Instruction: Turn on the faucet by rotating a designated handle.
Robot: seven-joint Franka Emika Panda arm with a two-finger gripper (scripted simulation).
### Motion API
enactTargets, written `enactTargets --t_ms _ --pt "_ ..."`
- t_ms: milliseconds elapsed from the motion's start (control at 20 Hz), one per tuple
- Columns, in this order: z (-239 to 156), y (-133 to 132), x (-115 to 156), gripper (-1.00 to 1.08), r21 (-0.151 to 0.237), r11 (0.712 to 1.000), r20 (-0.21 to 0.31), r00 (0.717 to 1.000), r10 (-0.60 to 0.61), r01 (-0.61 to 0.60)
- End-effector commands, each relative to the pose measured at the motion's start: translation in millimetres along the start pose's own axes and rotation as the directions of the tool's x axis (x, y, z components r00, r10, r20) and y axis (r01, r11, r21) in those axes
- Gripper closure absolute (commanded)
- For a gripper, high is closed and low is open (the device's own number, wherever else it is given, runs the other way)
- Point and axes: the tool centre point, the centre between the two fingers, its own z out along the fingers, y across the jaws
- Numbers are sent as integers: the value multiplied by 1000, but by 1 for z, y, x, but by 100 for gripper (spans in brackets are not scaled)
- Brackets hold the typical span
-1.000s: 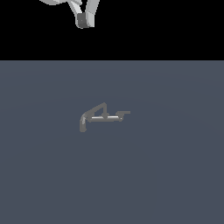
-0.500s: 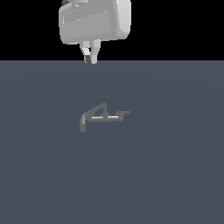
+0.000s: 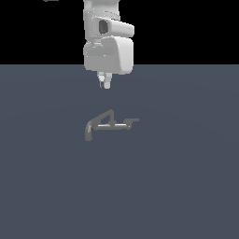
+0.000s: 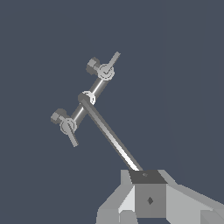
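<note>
- At the middle of the dark grey floor (image 3: 186, 186) sits the faucet (image 3: 108, 124), small against the arm; its thick spout (image 3: 88, 133) curves down toward the exterior view's left, and the pale bar (image 3: 112, 126) runs across toward the exterior view's right.
- At the right end of that bar, opposite the spout, the handle (image 3: 132, 121) juts out as a short, flat lever — this is the part to turn, not the spout or the bar.
- In the wrist view two thin levers show, one at each end of the bar (image 4: 87, 98); which of them is the handle I cannot tell from that view alone.
- The gripper (image 3: 104, 84) hangs above the faucet, well apart from it and touching nothing; its fingertips look close together, yet whether they are fully closed I cannot tell.
- I judge the step in hand to be the approach: come down toward the exterior view's right, beside the handle's free end, not on the bar.
- Push near the lever's tip — a contact close to its pivot would likely slip or stall.
</note>
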Motion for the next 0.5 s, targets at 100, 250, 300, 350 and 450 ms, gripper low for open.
enactTargets --t_ms 100,250,300,350,450 --pt "28 -16 24 108 1 995 -2 995 103 -103" --pt "46 -25 41 108 2 985 -4 985 173 -173" --pt "53 -28 47 108 2 980 -5 980 197 -197" --pt "59 -30 54 108 2 975 -5 975 220 -220" --pt "72 -35 66 108 2 964 -7 964 267 -267"
